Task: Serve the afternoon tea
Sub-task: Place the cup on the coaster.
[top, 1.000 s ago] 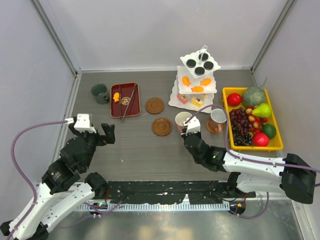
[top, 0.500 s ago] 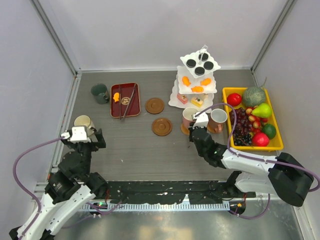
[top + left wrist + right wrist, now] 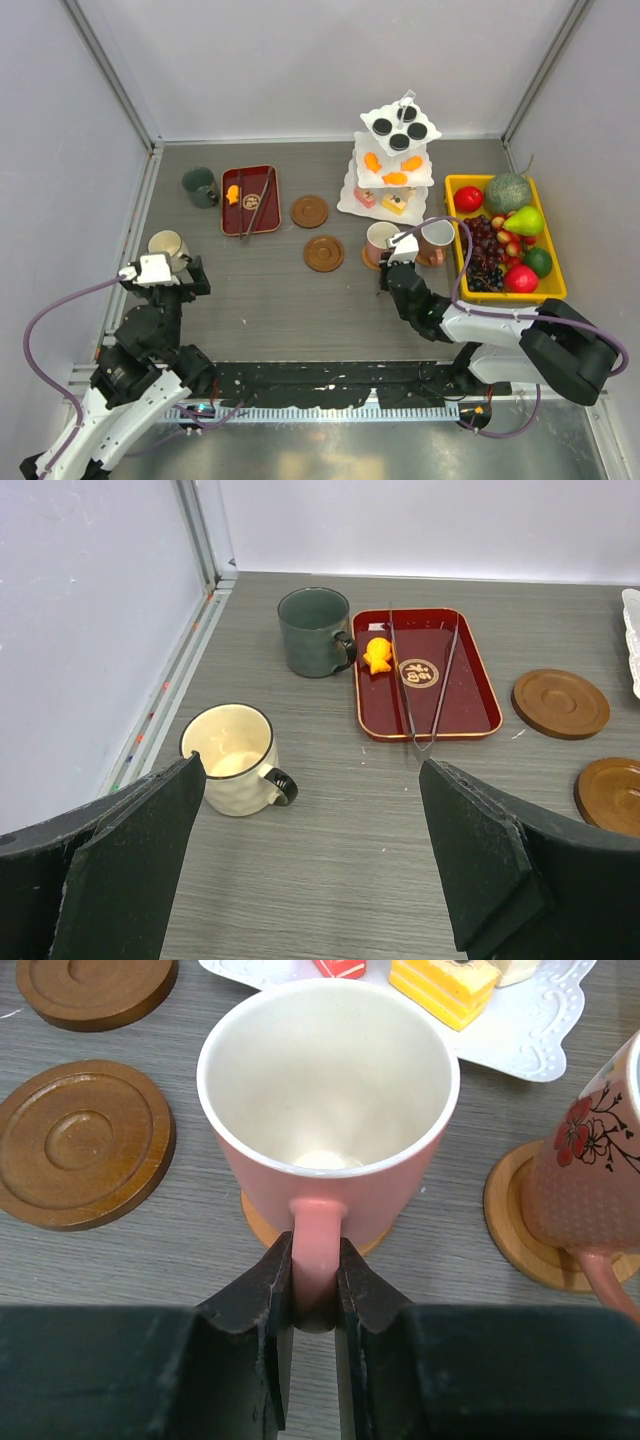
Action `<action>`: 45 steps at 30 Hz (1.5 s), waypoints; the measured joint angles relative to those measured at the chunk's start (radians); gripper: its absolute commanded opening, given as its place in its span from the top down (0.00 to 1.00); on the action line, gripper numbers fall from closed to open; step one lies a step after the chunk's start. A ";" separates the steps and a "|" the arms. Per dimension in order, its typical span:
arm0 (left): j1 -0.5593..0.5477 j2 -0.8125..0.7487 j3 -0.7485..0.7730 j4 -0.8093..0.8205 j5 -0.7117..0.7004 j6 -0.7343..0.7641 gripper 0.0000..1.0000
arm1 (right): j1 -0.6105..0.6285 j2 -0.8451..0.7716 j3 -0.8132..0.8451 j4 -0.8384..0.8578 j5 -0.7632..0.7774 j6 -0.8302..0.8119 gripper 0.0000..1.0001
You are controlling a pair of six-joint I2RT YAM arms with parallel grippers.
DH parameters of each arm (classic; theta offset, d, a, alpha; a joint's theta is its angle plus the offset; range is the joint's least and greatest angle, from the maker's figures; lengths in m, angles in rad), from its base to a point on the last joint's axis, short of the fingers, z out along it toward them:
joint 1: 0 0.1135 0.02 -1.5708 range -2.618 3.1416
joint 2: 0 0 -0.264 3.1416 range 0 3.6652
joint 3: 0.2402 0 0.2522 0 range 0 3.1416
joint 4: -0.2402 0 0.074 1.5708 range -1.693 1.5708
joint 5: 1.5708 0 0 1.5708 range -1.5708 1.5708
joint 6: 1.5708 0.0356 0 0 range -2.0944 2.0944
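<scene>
Right claw (image 3: pixel 315 1282) (image 3: pixel 391 258): pinched narrow on the looped handle of a plain pink ceramic mug (image 3: pixel 330 1110) (image 3: pixel 381 237), 1 black finger (image 3: pixel 257 1300) pressed against each side. Mug directly ahead of the fingertips, upright, empty, seated on a round brown wooden coaster (image 3: pixel 256 1228).

Just right of that mug, without touching it, a pink flower-printed mug (image 3: pixel 590 1165) (image 3: pixel 436 238) on its own brown coaster (image 3: pixel 515 1228).

Ahead and to the left of this claw, 2 bare coasters: a nearer bare coaster (image 3: pixel 82 1140) (image 3: pixel 323 253) and a farther bare coaster (image 3: pixel 95 985) (image 3: pixel 309 211).

Beyond the held mug, the scalloped bottom plate of the white 3-tier stand (image 3: pixel 540 1030) (image 3: pixel 350 202), carrying a pink-yellow layered cake slice (image 3: pixel 455 982). On the middle tier, small orange sweets (image 3: pixel 393 178); on the top tier, round black sweets (image 3: pixel 399 142).

Well off to the right of the claw, a yellow plastic tray (image 3: pixel 510 296) of fruit.

Left claw (image 3: pixel 310 865) (image 3: pixel 163 272): spread wide, gripping nothing, dark padded fingers (image 3: pixel 130 870) at the 2 lower corners of its own view.

Just ahead of its left finger and clear of both, a cream ceramic mug with a dark rim (image 3: pixel 235 755) (image 3: pixel 165 244), upright and empty, handle turned to the right.

Farther ahead, a dark green mug (image 3: pixel 313 630) (image 3: pixel 200 186), upright, just beside the left edge of a dark red rectangular tray (image 3: pixel 380 705) (image 3: pixel 240 222). On that tray, an orange fish-shaped sweet (image 3: pixel 377 654) and long metal tongs (image 3: pixel 402 680).
</scene>
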 measured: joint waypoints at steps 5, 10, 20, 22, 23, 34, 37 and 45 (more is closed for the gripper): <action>0.000 -0.001 -0.002 0.001 -0.005 0.001 0.01 | -0.002 0.009 -0.026 0.063 -0.019 -0.003 0.89; 0.000 -0.010 -0.012 0.009 -0.010 0.023 0.01 | -0.002 0.009 -0.047 0.099 -0.026 -0.003 0.80; 0.000 -0.010 -0.016 0.018 -0.012 0.030 0.01 | -0.002 0.009 -0.064 0.117 -0.024 0.004 0.64; 0.000 -0.010 -0.016 0.019 -0.012 0.032 0.01 | -0.002 0.009 -0.064 0.116 -0.024 0.003 0.67; 0.000 -0.010 -0.016 0.020 -0.012 0.032 0.01 | -0.002 0.009 -0.064 0.116 -0.024 0.003 0.68; 0.000 -0.011 -0.016 0.023 -0.012 0.047 0.01 | -0.002 0.039 -0.060 0.126 -0.017 -0.023 0.74; 0.000 -0.012 -0.016 0.023 -0.012 0.048 0.01 | -0.002 0.052 -0.054 0.133 -0.016 -0.032 0.75; 0.000 -0.012 -0.020 0.024 -0.012 0.050 0.01 | -0.002 0.074 -0.042 0.142 -0.011 -0.050 0.74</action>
